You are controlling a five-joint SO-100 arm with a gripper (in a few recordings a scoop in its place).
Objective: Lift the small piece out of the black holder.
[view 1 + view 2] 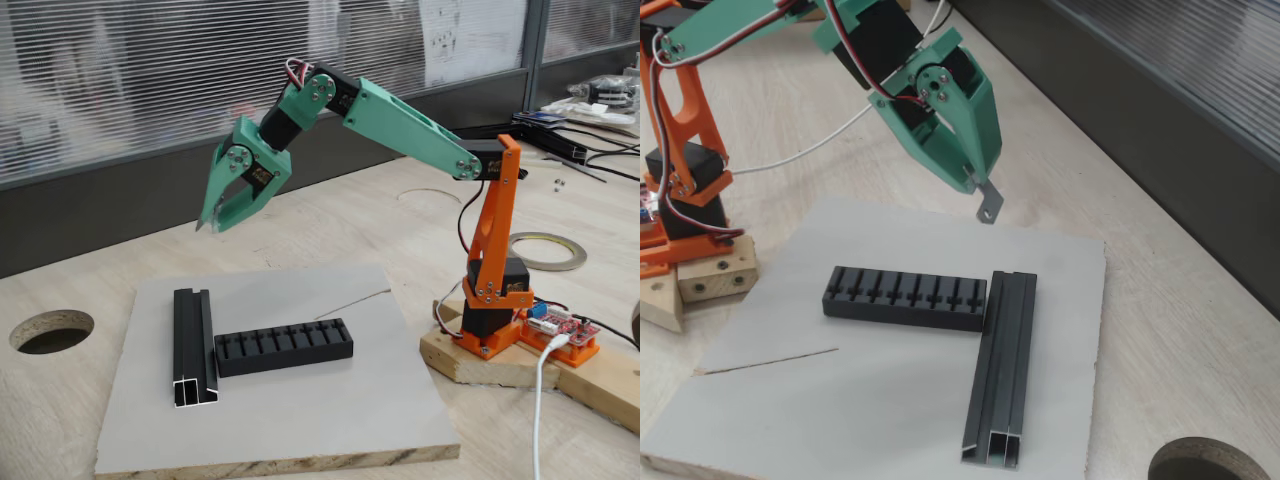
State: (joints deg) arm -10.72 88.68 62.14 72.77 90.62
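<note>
Green and raised well clear of the board, the gripper (pixel 975 190) hangs above the far part of the grey panel (pixel 330 420), its fingers closed on the small piece (pixel 987 203), a thin pale grey tab with a hole near its lower end that sticks down from the fingertips in one fixed view. In the other fixed view the gripper (pixel 212 220) shows the same closed pose, with a tiny grey sliver at its tip, high above and slightly to the left of the black holder (pixel 285 347). That holder lies flat on the panel, and its row of slots looks empty as far as both fixed views allow; the slots are narrow and dark, so I cannot be sure of every one. Beside it, touching at one end, lies the black channel rail (pixel 1002 370), and a long thin brownish cut runs in the panel's surface nearer the orange base (pixel 490 290). By my judgement the lift is essentially done: the piece is out and airborne, well apart from the holder, with nothing left but perhaps to carry it off.
</note>
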